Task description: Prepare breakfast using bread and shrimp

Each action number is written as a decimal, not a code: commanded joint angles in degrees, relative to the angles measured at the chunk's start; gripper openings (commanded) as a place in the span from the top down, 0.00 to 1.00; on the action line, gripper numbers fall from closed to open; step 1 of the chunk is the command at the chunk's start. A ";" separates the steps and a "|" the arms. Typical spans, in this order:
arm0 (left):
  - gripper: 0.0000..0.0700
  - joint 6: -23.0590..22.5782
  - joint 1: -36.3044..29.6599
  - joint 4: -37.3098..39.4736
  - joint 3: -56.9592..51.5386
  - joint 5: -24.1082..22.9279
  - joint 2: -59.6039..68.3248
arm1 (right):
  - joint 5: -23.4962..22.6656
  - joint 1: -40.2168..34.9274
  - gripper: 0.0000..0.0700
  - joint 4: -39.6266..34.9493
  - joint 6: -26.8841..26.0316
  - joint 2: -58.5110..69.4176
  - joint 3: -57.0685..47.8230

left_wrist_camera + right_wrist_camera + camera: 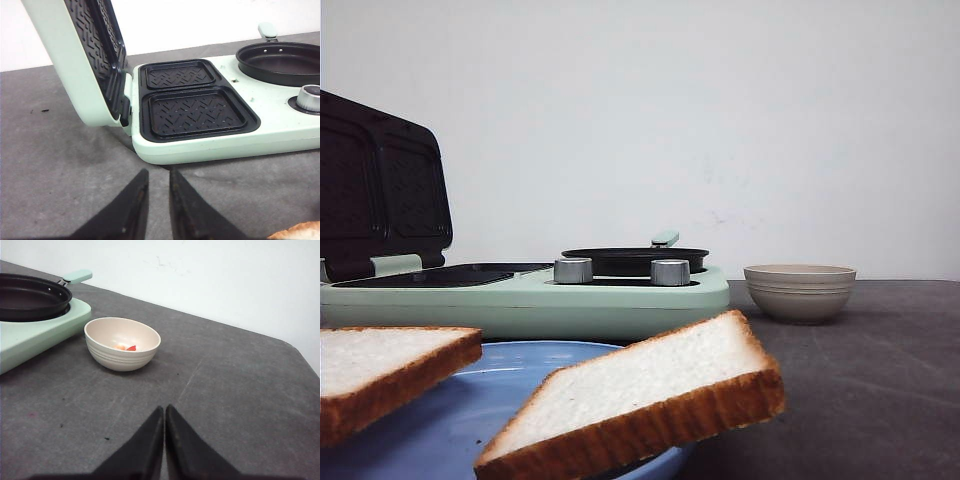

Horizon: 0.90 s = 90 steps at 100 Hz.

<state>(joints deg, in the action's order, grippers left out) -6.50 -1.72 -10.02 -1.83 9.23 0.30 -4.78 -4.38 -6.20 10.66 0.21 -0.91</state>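
Two slices of bread point(650, 385) point(380, 365) lie on a blue plate point(450, 420) close to the front camera; one crust corner point(300, 232) shows in the left wrist view. The shrimp point(125, 347), small pinkish-orange pieces, sit in the beige bowl point(122, 342) point(800, 290) right of the mint sandwich maker point(520, 295). My left gripper point(158, 172) hovers over the table in front of the maker's black grill plates point(192, 112), slightly open with nothing between its fingers. My right gripper point(164, 407) is shut and empty, a stretch short of the bowl.
The maker's lid point(85, 60) stands open at the left. A black pan point(280, 60) point(30, 295) with a mint handle sits on the maker's right half, behind two silver knobs point(670, 271). The grey table's far edge runs behind the bowl.
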 commanded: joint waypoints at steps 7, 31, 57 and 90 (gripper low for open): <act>1.00 -0.33 0.09 -0.26 1.01 0.02 -0.09 | -0.13 0.13 1.00 0.61 -0.11 0.00 0.20; 1.00 -0.33 0.09 -0.26 1.01 0.02 -0.09 | -0.15 0.13 1.00 0.59 -0.17 0.00 0.20; 1.00 -0.33 0.09 -0.26 1.01 0.02 -0.09 | -0.15 0.11 1.00 0.61 -0.17 0.00 0.20; 1.00 1.07 0.09 -0.26 1.01 0.02 -0.09 | -0.17 0.11 1.00 0.61 -2.16 0.00 0.20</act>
<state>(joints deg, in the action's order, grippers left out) -6.39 -1.72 -10.02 -1.83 9.23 0.30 -4.80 -4.38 -6.20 10.33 0.21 -0.91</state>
